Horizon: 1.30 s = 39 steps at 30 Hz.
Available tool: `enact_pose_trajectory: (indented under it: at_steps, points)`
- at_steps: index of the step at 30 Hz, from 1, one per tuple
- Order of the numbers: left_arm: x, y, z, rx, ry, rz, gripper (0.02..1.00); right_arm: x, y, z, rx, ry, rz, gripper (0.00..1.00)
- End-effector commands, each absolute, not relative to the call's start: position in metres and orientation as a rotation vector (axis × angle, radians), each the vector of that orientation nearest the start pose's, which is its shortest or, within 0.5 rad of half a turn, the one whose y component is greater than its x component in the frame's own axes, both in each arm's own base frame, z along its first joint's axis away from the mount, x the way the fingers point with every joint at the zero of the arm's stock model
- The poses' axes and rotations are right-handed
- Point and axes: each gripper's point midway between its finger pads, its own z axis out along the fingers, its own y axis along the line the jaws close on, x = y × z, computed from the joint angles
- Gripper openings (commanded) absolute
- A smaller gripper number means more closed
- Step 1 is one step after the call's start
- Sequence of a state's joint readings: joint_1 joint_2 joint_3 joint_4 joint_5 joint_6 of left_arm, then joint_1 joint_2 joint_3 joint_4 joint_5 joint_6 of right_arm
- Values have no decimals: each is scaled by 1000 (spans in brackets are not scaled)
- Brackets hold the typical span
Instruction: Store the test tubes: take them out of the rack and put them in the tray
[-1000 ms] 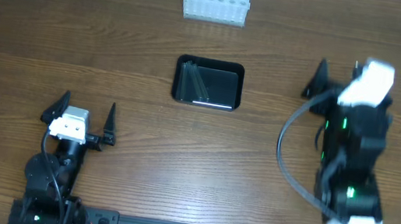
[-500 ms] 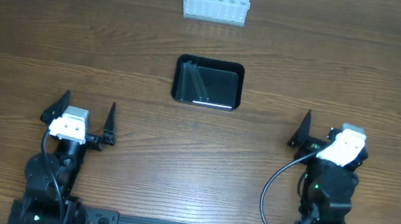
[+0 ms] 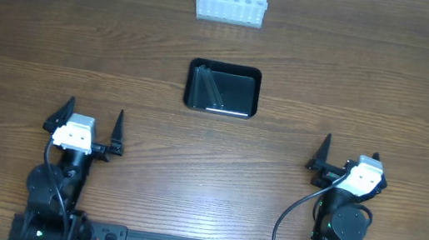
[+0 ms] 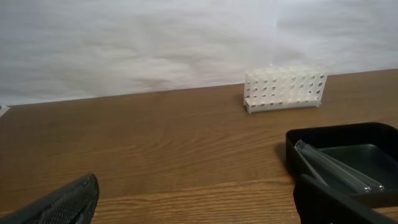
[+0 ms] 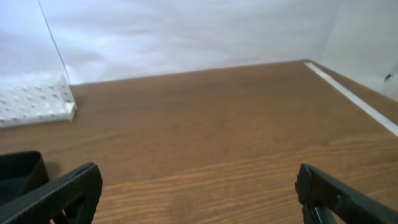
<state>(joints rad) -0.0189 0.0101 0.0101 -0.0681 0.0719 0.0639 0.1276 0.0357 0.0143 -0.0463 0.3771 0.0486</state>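
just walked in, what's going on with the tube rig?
Nothing is being handled. The left hand and right hand are both open and empty, well short of the black tray. Test tubes lie in the tray. The white rack stands beyond it, apart, with no tubes visibly sticking up. Looks finished, or close.

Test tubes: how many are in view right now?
2: one clear glass test tube lies by the black rectangular tray's left wall, the other beside it. The white plastic rack may hide more.
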Motion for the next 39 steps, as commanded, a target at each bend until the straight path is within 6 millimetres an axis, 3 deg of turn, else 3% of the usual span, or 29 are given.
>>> enact_pose_trajectory:
  at_steps: [1, 13, 21, 25, 39]
  points:
    - [245, -17, 158, 128, 1634, -19, 1000, 240, -32, 165, 191, 1601, -208, 993]
    - [245, -17, 158, 128, 1634, -19, 1000, 241, -29, 165, 162, 1604, -218, 991]
    - [245, -17, 158, 128, 1634, -19, 1000, 243, -19, 178, 141, 1553, -160, 991]
    - [245, -17, 158, 128, 1634, -19, 1000, 245, -4, 173, 66, 1577, -94, 991]
    - [245, -17, 158, 128, 1634, -19, 1000, 246, -1, 160, 49, 1630, -76, 991]
